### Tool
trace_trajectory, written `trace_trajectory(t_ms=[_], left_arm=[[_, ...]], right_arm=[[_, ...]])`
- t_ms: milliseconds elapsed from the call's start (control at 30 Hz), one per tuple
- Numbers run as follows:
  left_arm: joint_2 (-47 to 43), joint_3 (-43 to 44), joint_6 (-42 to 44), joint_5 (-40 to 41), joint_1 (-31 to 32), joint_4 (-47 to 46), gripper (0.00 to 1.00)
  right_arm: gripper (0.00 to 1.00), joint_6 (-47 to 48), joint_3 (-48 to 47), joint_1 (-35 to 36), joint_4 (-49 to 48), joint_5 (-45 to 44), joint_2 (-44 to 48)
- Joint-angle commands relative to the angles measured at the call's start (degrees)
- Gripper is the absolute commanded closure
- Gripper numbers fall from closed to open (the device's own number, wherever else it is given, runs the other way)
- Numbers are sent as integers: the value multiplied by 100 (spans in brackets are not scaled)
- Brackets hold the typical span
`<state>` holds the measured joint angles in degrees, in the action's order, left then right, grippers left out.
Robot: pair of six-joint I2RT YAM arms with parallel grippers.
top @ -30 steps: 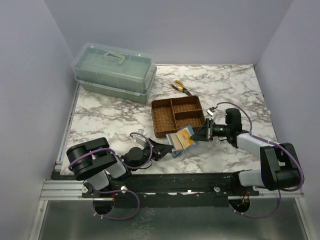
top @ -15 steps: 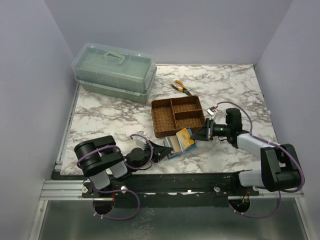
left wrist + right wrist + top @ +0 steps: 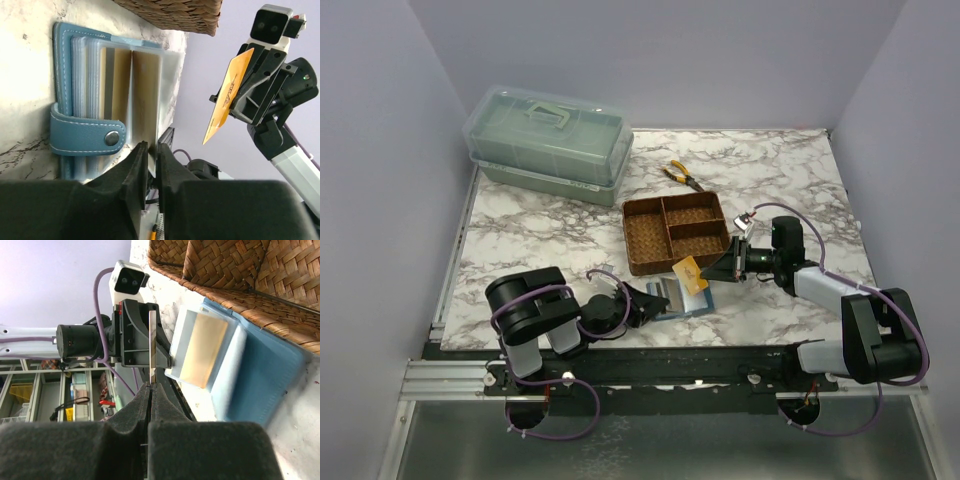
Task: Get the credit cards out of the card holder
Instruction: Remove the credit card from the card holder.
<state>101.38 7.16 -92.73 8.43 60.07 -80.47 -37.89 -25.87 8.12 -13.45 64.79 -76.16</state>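
Note:
The teal-blue card holder (image 3: 678,298) lies open and flat on the marble table in front of the woven tray. Its clear sleeves hold gold credit cards (image 3: 145,85), also seen in the right wrist view (image 3: 204,350). My left gripper (image 3: 648,299) is shut on the near edge of a clear sleeve (image 3: 152,148). My right gripper (image 3: 713,271) is shut on one yellow-gold credit card (image 3: 687,270), held clear of the holder and above it. That card shows flat in the left wrist view (image 3: 227,95) and edge-on in the right wrist view (image 3: 152,345).
A brown woven three-compartment tray (image 3: 626,236) stands just behind the card holder. Yellow-handled pliers (image 3: 680,176) lie behind the tray. A green lidded plastic box (image 3: 548,140) stands at the back left.
The card holder has come down from a raised tilt to lie flat on the table, and my left arm has shifted right with it. The right gripper keeps the yellow card in about the same place.

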Motion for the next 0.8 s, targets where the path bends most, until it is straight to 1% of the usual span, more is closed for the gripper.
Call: trace_trajectory(t_ms=[0, 67, 100, 300, 400, 533, 600, 633, 767], left_arm=[[-71, -13, -184, -36, -13, -198, 75], [-205, 18, -199, -21, -7, 60, 67], [-278, 41, -183, -24, -12, 210, 65], [-928, 105, -56, 73, -9, 1221, 64], [-1487, 176, 93, 179, -10, 2114, 64], [-2387, 370, 385, 370, -4, 3688, 63], [-2828, 419, 569, 520, -4, 4179, 63], [-3046, 418, 647, 607, -2, 4360, 62], [-3743, 426, 856, 861, 4, 4849, 53]], right_arm=[[100, 10, -60, -81, -100, 88, 97], [100, 10, -54, -96, -111, 98, 93], [100, 10, -51, -100, -117, 96, 93], [100, 10, -41, -109, -144, 116, 87], [100, 2, -41, -109, -163, 120, 85], [100, 1, -33, -109, -184, 135, 84], [100, -19, -32, -109, -205, 139, 75], [100, -19, -32, -113, -210, 142, 71], [100, -39, -24, -118, -243, 154, 73]])
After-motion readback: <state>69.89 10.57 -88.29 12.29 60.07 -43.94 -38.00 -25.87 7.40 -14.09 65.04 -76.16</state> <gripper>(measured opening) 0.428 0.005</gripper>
